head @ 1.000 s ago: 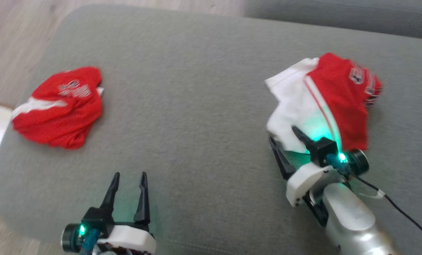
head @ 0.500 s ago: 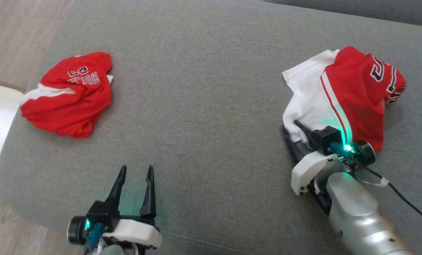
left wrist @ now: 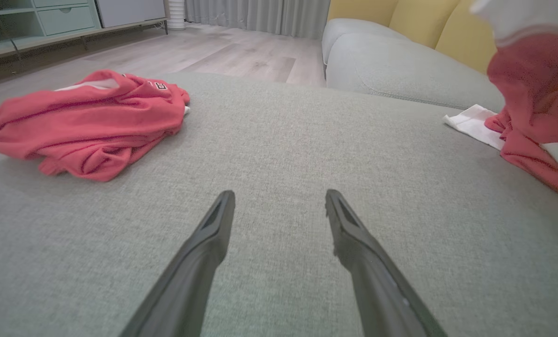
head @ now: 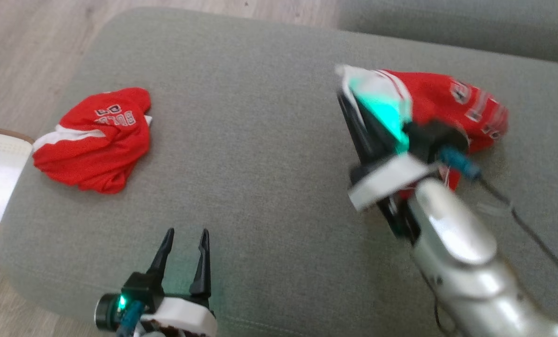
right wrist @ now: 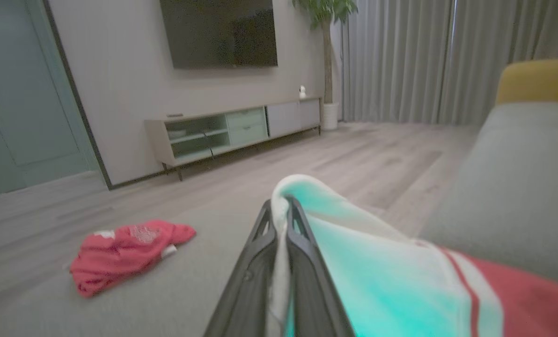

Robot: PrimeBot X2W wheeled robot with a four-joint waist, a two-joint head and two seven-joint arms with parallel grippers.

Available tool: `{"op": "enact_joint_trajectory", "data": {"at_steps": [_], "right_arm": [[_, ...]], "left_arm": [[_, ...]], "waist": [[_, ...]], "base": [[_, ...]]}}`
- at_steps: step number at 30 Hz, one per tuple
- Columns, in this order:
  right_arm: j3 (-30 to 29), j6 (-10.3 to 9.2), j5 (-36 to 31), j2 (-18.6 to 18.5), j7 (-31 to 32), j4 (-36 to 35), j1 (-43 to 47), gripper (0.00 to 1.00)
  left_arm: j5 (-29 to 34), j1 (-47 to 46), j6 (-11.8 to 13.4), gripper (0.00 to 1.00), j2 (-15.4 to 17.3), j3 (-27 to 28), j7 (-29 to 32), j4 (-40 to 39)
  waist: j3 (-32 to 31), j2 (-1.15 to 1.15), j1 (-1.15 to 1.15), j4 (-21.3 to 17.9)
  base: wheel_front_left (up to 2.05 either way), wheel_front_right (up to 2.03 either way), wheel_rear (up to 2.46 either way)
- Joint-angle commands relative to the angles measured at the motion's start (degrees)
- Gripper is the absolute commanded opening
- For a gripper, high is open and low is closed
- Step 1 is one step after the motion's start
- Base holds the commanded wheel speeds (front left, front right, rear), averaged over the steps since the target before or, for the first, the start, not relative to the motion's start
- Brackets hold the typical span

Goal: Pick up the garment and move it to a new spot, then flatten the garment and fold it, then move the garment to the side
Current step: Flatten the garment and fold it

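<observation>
- Garment (head: pixel 447 103): red and white jersey on the right side of the grey couch seat (head: pixel 260 140). Its white hem is lifted and its red bulk trails on the seat.
- Right gripper (head: pixel 347 100): closed tight on the white hem. The right wrist view shows the cloth pinched between the two fingers (right wrist: pixel 260 262), tinted green.
- Left gripper (head: pixel 187 234): spread wide, holding nothing, low over the seat's near edge.
- Second jersey (head: pixel 96 140): red, crumpled, at the far left of the seat, well apart from the garment.
- Left wrist view adds a white flap (left wrist: pixel 473 124) lying flat on the seat, and yellow cushions (left wrist: pixel 400 18).
- Right wrist view adds a television (right wrist: pixel 218 32), a low cabinet (right wrist: pixel 232 131), a potted plant (right wrist: pixel 326 14) and curtains (right wrist: pixel 400 61).
</observation>
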Motion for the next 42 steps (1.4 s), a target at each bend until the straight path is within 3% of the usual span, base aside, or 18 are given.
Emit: {"op": "enact_joint_trajectory", "data": {"at_steps": [1, 7, 10, 15, 19, 24, 25, 26, 29, 33, 38, 42], "right_arm": [[2.1, -0.04, 1.5, 1.0, -0.4, -4.1, -4.8, 0.0], [3.8, -0.04, 6.7, 1.0, -0.4, -10.4, -17.3, 0.0], [-1.7, -0.04, 7.0, 1.0, -0.4, -11.9, -24.4, 0.0], [-12.5, -0.04, 2.1, 0.3, -0.4, -8.1, -26.0, 0.0], [-19.3, -0.04, -2.4, -4.8, -0.4, -3.2, -21.7, 0.0], [-27.6, -0.04, -9.2, -13.6, -0.4, 6.6, -14.2, 0.0], [-29.6, -0.04, -10.8, -15.2, -0.4, 9.0, -13.3, 0.42], [-32.2, -0.04, -12.2, -16.2, -0.4, 11.0, -12.6, 1.0], [-38.6, -0.04, -16.0, -17.4, -0.4, 14.6, -11.4, 1.0], [-41.5, -0.04, -19.2, -13.8, -0.4, 13.5, -9.2, 1.0], [-38.2, -0.04, -19.2, -8.9, -0.4, 9.8, -5.0, 1.0], [-30.2, -0.04, -17.6, -5.6, -0.4, 6.5, 1.3, 1.0]], "left_arm": [[0.4, -0.4, -0.2, 1.0, 0.2, 1.1, -0.3, -0.8], [0.8, 1.2, -0.7, 1.0, 0.2, 0.2, -0.3, 0.7], [1.3, 2.7, -0.8, 1.0, 0.2, 0.6, -0.3, 1.9], [2.0, 4.4, -0.9, 1.0, 0.2, 2.2, -0.3, 2.3], [2.1, 4.9, -1.2, 1.0, 0.2, 2.8, -0.3, 2.2], [2.3, 3.4, -1.8, 1.0, 0.2, 2.0, -0.3, 1.8], [2.4, 2.9, -1.9, 1.0, 0.2, 1.7, -0.3, 1.8], [2.4, 2.5, -2.0, 1.0, 0.2, 1.5, -0.3, 1.8], [2.4, 1.4, -1.9, 1.0, 0.2, 1.1, -0.3, 1.6], [2.0, 1.0, -1.7, 1.0, 0.2, 1.1, -0.3, 1.8], [1.8, 0.9, -1.6, 1.0, 0.2, 0.9, -0.3, 1.9], [1.8, 0.7, -1.6, 1.0, 0.2, 0.6, -0.3, 1.8]], "waist": [[-1.3, 0.0, 0.0, 0.7], [-3.9, 0.0, 0.0, 3.2], [-5.6, 0.0, 0.0, 4.3], [-6.4, 0.0, 0.0, 3.4], [-5.7, 0.0, 0.0, 1.9], [-2.8, 0.0, 0.0, 0.6], [-2.2, 0.0, 0.0, 0.5], [-1.5, 0.0, 0.0, 0.3], [0.1, 0.0, 0.0, -0.3], [0.6, 0.0, 0.0, -1.5], [0.3, 0.0, 0.0, -2.3], [-0.3, 0.0, 0.0, -3.0]], "base": [[0.0, 0.0, 0.0], [0.0, 0.0, 0.0], [0.0, 0.0, 0.0], [0.0, 0.0, 0.0], [0.0, 0.0, 0.0], [0.0, 0.0, 0.0], [0.0, 0.0, 0.0], [0.0, 0.0, 0.0], [0.0, 0.0, 0.0], [0.0, 0.0, 0.0], [0.0, 0.0, 0.0], [0.0, 0.0, 0.0]]}}
